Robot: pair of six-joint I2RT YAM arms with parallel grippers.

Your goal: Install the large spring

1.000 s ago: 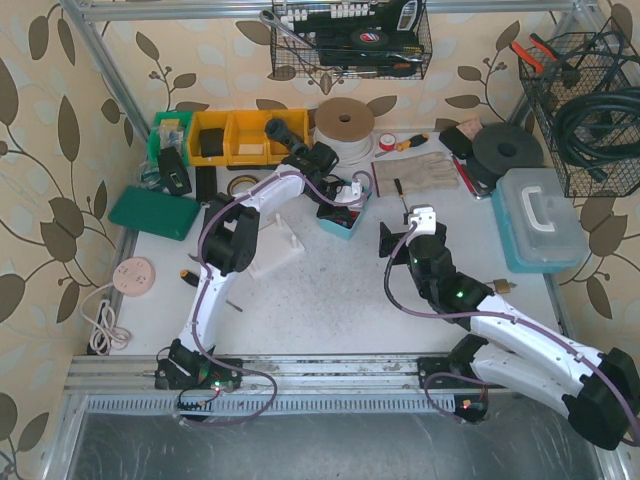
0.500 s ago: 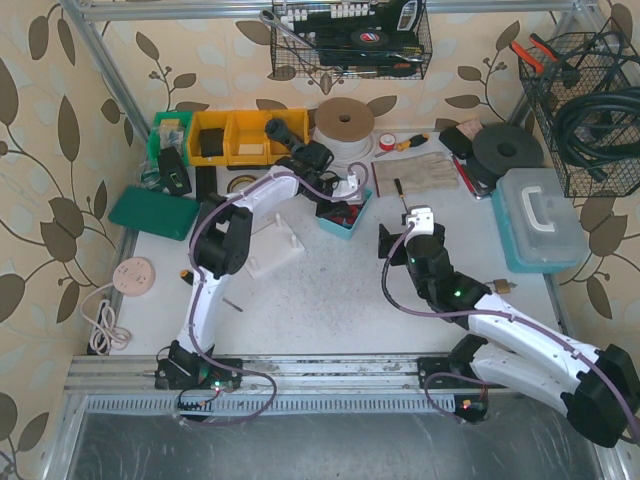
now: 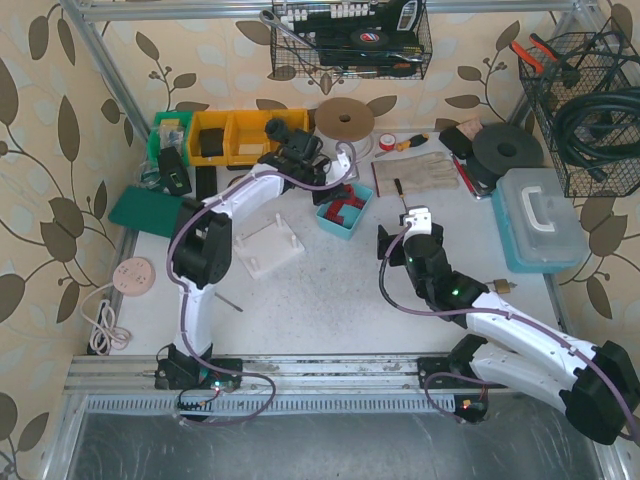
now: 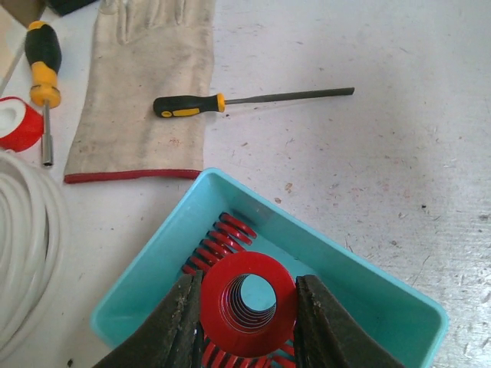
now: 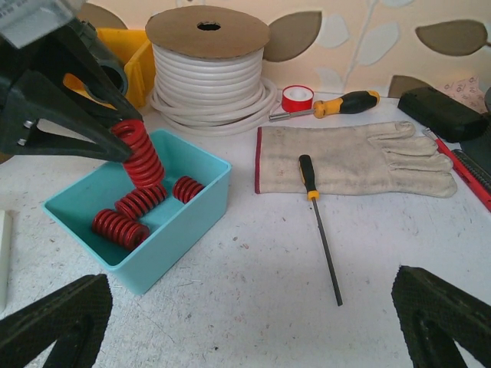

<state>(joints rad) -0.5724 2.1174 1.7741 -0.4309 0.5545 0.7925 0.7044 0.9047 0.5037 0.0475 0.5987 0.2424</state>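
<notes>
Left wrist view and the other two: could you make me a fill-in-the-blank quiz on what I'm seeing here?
The left hand is shut on a large spring coloured ____.
The right hand stands wide ____.
The big spool carries cord coloured ____.
Missing words: red; open; white.

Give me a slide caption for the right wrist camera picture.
Left pincer grips a large red spring upright over the teal bin, with more springs lying inside.

Bright, even overhead light, soft short shadows; wrist views sharp, their near edges perhaps slightly blurred.
</notes>
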